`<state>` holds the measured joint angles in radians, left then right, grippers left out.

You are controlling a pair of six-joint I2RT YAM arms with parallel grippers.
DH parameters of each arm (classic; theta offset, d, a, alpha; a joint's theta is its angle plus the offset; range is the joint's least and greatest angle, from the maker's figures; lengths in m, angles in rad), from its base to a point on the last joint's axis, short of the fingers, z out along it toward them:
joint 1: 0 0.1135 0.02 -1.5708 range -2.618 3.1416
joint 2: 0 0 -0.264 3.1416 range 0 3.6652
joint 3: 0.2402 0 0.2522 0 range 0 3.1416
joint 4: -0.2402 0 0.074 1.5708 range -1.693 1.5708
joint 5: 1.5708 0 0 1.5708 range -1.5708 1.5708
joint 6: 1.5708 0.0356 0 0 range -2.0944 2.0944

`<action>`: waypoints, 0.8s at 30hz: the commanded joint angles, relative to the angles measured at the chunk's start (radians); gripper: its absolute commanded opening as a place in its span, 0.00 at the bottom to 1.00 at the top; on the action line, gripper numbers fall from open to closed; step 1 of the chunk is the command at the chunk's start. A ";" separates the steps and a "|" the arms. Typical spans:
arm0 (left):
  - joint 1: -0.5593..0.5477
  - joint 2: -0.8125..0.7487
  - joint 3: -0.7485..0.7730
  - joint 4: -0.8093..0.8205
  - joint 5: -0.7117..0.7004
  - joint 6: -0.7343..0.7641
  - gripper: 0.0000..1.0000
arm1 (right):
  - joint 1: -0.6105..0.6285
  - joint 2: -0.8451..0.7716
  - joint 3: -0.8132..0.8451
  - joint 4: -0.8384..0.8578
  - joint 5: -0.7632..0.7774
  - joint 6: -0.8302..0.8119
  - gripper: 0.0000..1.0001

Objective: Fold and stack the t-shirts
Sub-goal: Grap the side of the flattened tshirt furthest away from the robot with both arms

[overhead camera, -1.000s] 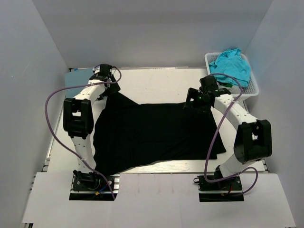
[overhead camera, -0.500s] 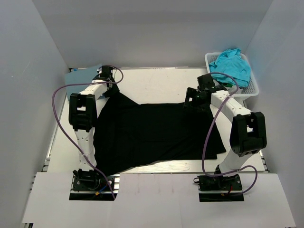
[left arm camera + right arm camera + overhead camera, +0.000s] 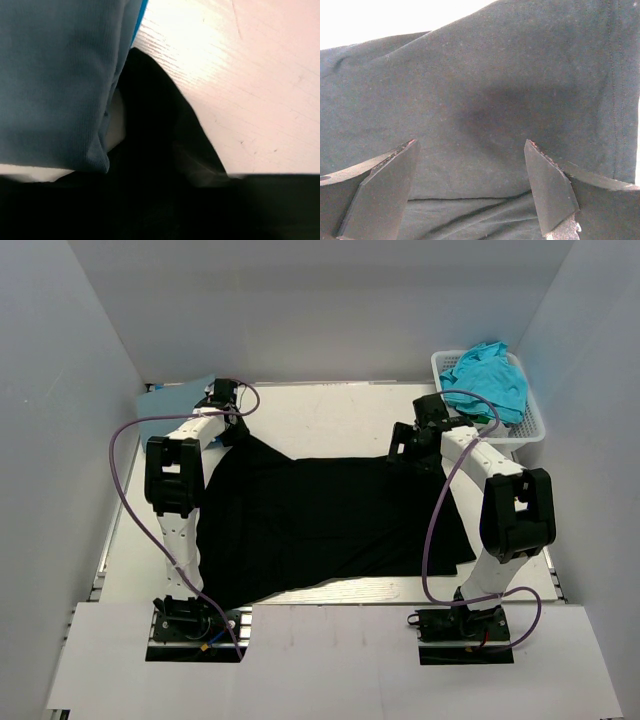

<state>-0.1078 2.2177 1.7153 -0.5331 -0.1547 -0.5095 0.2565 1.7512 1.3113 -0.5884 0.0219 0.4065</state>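
Observation:
A large black t-shirt (image 3: 330, 520) lies spread flat on the white table (image 3: 330, 410). My left gripper (image 3: 228, 428) is down at its far left corner. In the left wrist view black cloth (image 3: 150, 125) fills the bottom and swallows the fingers, so their state does not show. A dusty light blue t-shirt (image 3: 175, 400) lies just beyond that corner and shows close up in the left wrist view (image 3: 55, 75). My right gripper (image 3: 410, 447) hovers over the far right corner, open wide (image 3: 470, 145) above the black cloth (image 3: 485, 90), nothing between its fingers.
A white slotted basket (image 3: 530, 425) stands at the far right corner of the table with a bright turquoise t-shirt (image 3: 488, 375) heaped in it. Grey walls close in on three sides. Purple cables loop off both arms.
Both arms have drawn their elbows in and reached slightly farther toward the shirt's far corners. The black shirt lies as before.

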 commanded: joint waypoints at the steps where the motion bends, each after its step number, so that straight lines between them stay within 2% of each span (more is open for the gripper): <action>1: -0.015 -0.087 0.000 -0.016 0.004 0.002 0.41 | 0.000 -0.010 0.019 0.010 0.024 -0.009 0.90; 3: -0.015 -0.096 -0.026 0.007 0.004 -0.007 0.32 | -0.003 -0.016 0.003 0.015 0.029 -0.009 0.90; 4: -0.015 -0.096 -0.037 0.018 0.004 -0.007 0.21 | -0.002 -0.021 0.002 0.015 0.032 -0.006 0.90; 10: -0.015 -0.096 0.000 -0.031 0.003 -0.027 0.00 | -0.003 -0.019 -0.004 0.018 0.059 0.002 0.90; 16: -0.024 -0.156 -0.031 -0.021 -0.008 -0.037 0.00 | -0.006 0.034 0.066 0.039 0.168 0.052 0.90; 24: -0.024 -0.256 -0.089 0.007 -0.008 -0.017 0.00 | -0.003 0.241 0.261 -0.016 0.407 0.172 0.90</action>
<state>-0.1276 2.0666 1.6478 -0.5461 -0.1493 -0.5362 0.2558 1.9388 1.5116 -0.5896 0.3012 0.5114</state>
